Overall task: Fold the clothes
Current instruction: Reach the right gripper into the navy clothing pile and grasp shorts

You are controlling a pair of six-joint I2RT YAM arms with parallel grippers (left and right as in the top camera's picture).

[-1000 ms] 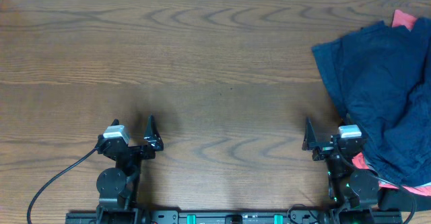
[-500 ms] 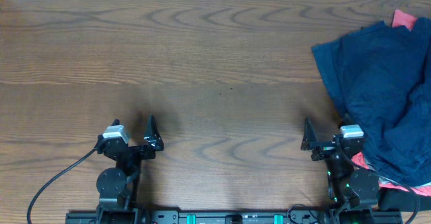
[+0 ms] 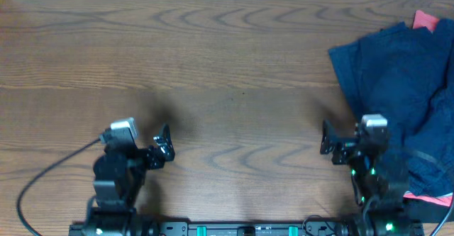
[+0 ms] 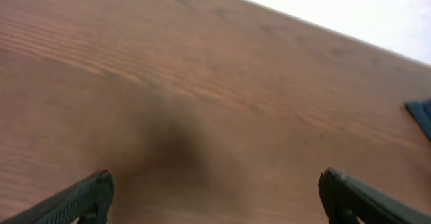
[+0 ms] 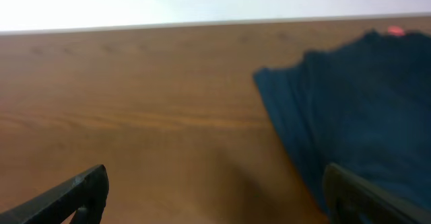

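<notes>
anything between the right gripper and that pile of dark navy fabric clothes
Nothing visible does. The open right gripper is just left of the soft dark navy fabric clothes, and only bare brown wooden table lies between them. The right wrist view shows the same unobstructed stretch of wood up to the pile's edge.

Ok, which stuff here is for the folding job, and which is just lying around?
For the job: navy clothes pile; coral-red garment peeking out at the pile's edge; left claw and right claw, both open.

Just there: wooden table; black cable by the left arm.
</notes>
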